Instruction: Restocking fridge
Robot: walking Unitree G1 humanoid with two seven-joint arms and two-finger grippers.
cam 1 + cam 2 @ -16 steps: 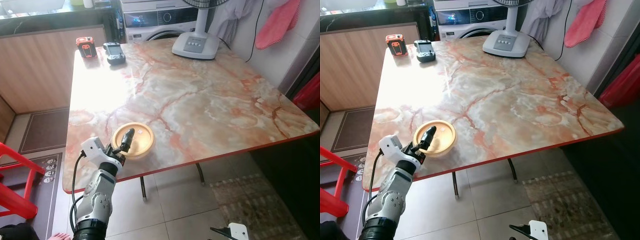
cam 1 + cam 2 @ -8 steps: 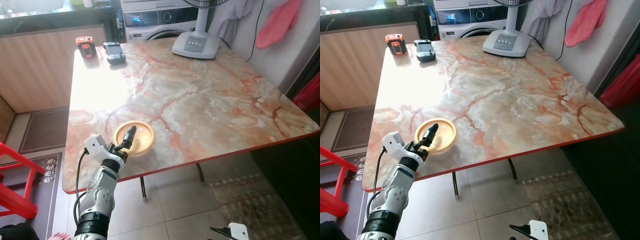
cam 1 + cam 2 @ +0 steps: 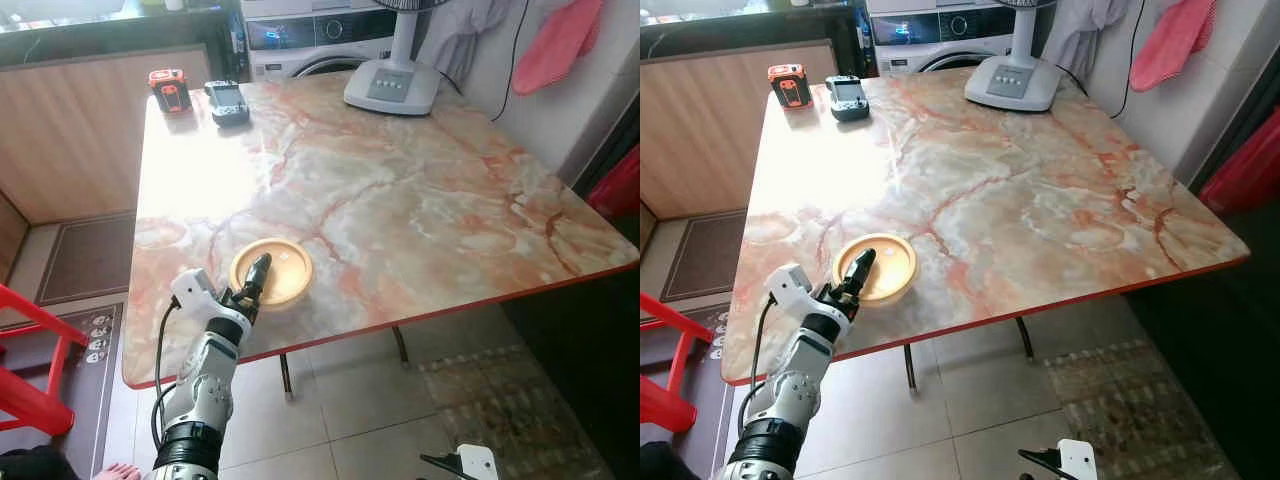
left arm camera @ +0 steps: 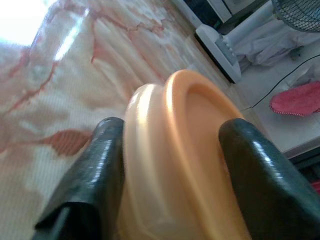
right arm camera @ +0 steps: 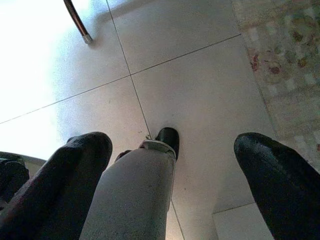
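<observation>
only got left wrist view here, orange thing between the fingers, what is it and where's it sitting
Observer: A shallow orange dish, held just above the marble table near the front left edge.
Operator: hand closed on it?
Observer: The left hand grips the dish's near rim, one finger on each side.
Operator: right hand busy?
Observer: No, the right hand hangs open over the tiled floor.
</observation>
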